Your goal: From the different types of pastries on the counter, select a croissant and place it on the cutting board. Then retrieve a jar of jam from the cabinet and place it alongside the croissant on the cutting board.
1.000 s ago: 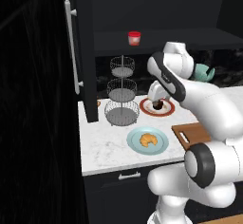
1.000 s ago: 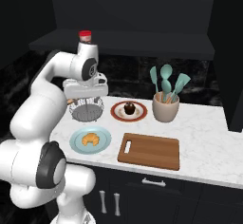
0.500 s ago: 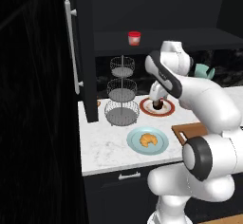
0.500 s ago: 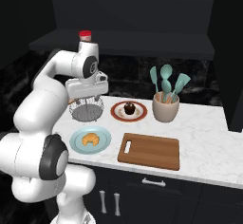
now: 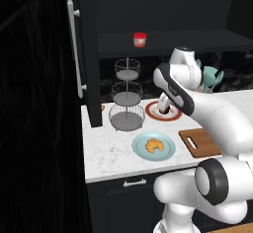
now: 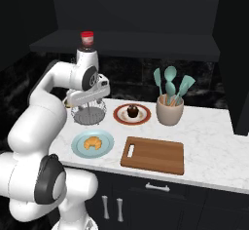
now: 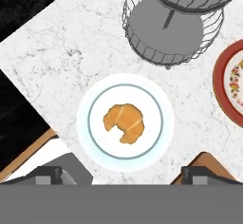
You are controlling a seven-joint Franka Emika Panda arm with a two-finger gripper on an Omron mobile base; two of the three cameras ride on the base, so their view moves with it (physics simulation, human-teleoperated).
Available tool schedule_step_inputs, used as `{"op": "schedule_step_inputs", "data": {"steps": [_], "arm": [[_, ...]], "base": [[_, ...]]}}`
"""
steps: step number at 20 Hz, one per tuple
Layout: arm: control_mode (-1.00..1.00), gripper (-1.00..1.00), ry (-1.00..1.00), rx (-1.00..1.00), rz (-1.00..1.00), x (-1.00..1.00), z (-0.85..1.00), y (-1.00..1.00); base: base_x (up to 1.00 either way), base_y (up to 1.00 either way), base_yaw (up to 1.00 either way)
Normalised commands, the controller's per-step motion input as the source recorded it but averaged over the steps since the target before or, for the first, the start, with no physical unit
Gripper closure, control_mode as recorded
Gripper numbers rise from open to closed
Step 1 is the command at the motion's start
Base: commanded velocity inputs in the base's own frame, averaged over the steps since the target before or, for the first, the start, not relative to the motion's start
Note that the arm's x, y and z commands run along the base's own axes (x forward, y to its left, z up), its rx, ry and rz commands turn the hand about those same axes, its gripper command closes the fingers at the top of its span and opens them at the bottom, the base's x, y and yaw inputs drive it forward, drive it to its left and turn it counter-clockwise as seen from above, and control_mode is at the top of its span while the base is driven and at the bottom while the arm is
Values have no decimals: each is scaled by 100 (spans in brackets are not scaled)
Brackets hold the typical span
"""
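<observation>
One croissant (image 7: 124, 122) on blue plate (image 7: 97, 144)

Two base cameras look forward and down from behind, left and right, sharing the bench (image 6: 209, 126); the hand camera looks straight down on its front edge.

counter (image 6: 209, 141), cutting board (image 6: 153, 155), plates (image 6: 92, 143), basket (image 5: 126, 117)

glossy white rounded arm (image 6: 39, 122) segments, dark grey joint discs
</observation>
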Motion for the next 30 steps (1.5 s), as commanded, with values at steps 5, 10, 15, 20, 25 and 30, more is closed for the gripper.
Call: {"op": "schedule_step_inputs", "data": {"steps": [5, 10, 15, 20, 25, 30], "arm": [[-100, -100, 0, 0, 3, 0, -6, 0], [-100, -100, 0, 0, 1, 3, -10, 0], [-100, -100, 0, 0, 1, 3, -23, 0], [-100, -100, 0, 0, 1, 0, -32, 0], [-100, -100, 0, 0, 0, 0, -42, 1], [-100, -100, 0, 0, 0, 0, -43, 5]], "base": [[0, 0, 0], [0, 0, 0], [0, 0, 0], [0, 0, 0], [0, 0, 0], [0, 0, 0]]}}
